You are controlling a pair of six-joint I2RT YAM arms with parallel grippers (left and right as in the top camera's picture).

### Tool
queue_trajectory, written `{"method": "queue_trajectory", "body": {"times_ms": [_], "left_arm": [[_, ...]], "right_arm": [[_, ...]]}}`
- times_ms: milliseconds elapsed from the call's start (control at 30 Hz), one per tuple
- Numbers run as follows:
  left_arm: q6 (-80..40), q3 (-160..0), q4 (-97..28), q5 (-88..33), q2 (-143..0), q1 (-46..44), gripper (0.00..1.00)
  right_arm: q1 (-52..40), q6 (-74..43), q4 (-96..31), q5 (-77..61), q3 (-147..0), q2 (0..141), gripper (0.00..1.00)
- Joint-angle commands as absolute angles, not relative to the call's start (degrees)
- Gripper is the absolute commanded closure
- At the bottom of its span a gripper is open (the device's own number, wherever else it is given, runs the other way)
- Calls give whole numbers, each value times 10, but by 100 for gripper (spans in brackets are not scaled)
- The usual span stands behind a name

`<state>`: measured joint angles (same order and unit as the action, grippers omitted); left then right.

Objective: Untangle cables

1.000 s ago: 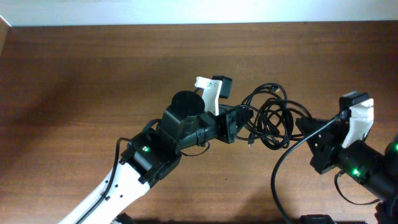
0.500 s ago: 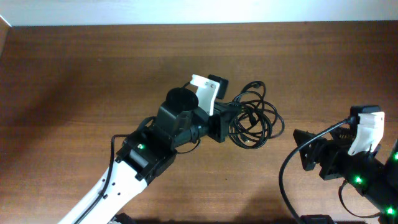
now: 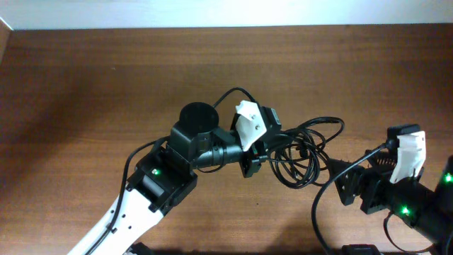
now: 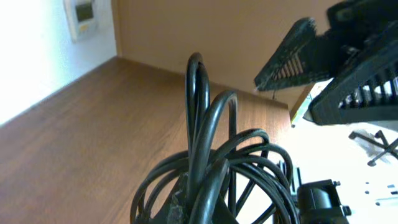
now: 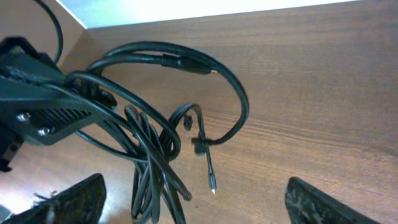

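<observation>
left tool (image 3: 252,157) clenched on cables (image 3: 291,152) | bundle at bench (image 3: 85,85) centre-right, between both tools | right tool (image 3: 345,185) spread, empty | loose loops reach rightward toward it, not touching

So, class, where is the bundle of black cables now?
In the overhead view the cable bundle is right of centre, clamped by the left end effector, with the open right end effector to its lower right.

A brown wood-grain desk (image 3: 85,92) fills the overhead view, with a pale strip (image 3: 212,13) along its far edge. In the left wrist view, 1 small panel (image 4: 84,15) sits on a white wall (image 4: 37,56).
</observation>
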<state>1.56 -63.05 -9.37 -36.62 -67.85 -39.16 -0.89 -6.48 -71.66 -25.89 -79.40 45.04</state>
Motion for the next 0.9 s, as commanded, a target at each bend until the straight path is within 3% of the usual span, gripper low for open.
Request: {"method": "queue_trajectory", "body": {"times_ms": [0, 400, 567, 600, 633, 667, 867], "left_arm": [[43, -633, -62, -389, -666, -394, 100], [42, -633, 66, -437, -667, -434, 100], [42, -633, 97, -437, -667, -455, 92], [42, -633, 101, -437, -667, -454, 91], [42, -633, 103, -430, -667, -454, 91], [42, -633, 102, -420, -667, -454, 92], [42, -633, 51, -303, -666, -453, 98]], "right_arm": [[-7, -33, -721, -307, -805, 449, 13], [-7, -2, -722, -355, -804, 450, 14], [-7, -2, -723, -355, -804, 450, 68], [-7, -2, -723, -353, -804, 450, 84], [-7, -2, -723, -351, -804, 450, 91], [-7, -2, -723, -345, -804, 450, 96], [-7, -2, -725, -308, -804, 450, 96]]}}
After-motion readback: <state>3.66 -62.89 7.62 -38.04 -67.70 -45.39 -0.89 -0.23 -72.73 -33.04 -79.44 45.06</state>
